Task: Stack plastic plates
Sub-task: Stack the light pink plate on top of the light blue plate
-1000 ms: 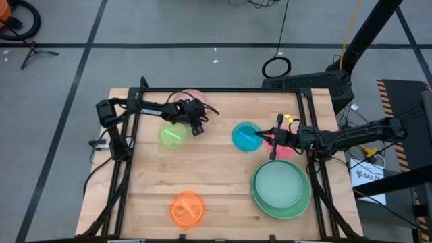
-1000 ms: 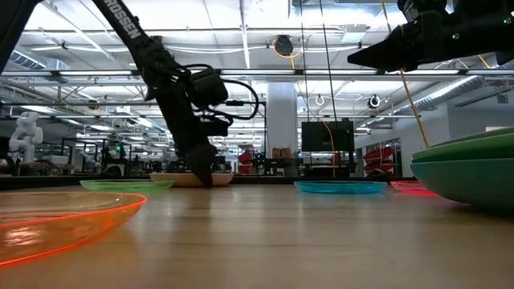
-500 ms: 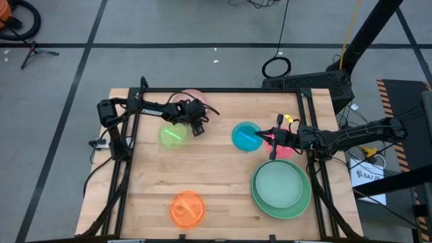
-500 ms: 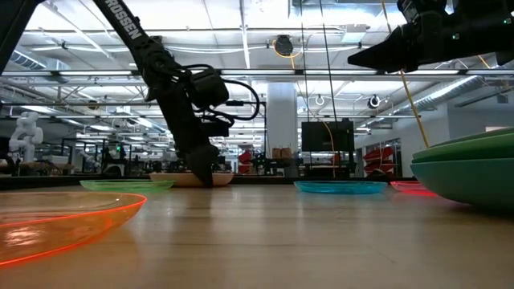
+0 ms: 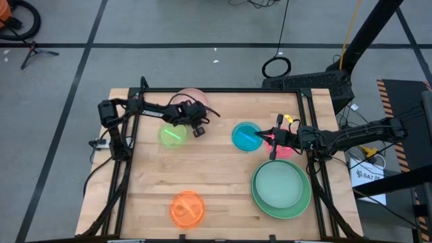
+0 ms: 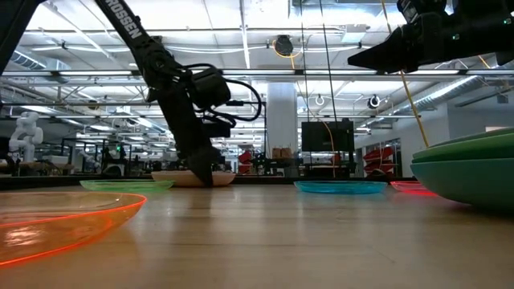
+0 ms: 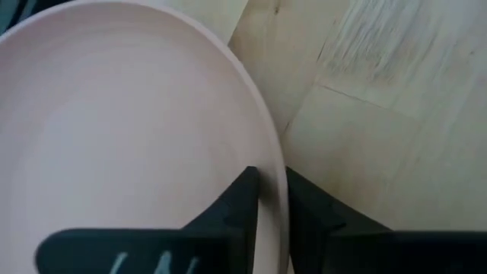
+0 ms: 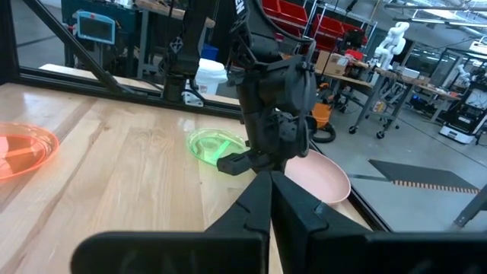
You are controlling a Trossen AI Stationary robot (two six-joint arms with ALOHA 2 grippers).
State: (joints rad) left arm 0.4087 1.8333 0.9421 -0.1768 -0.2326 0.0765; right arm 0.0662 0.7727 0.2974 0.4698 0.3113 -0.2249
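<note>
1. Nearest the front edge of the table, the small translucent orange plate lay alone, well apart from the others and not yet stacked.

2. At the front right, the stack had begun: a pale mint plate sat inside the large green plate. From table height a teal rim showed under the green one, so I judged at least three plates were nested there. How many exactly I could not tell.

3. Farther back on the right, the small blue plate and the red plate lay just beside each other, both loose. The right gripper hung above them with its fingers closed together, holding nothing that I could see; that arm seemed to be waiting.

4. On the left, the yellow-green plate lay flat by itself.

5. At the far edge sat the pink plate. The left gripper had its fingers narrowed onto the plate's rim, one finger on either side of it. From table height its near edge looked slightly raised, though I could not be sure.

6. By my reckoning the job was under halfway: five plates remained spread out, and the pink one was the plate in hand, due for the stack at the front right.
</note>
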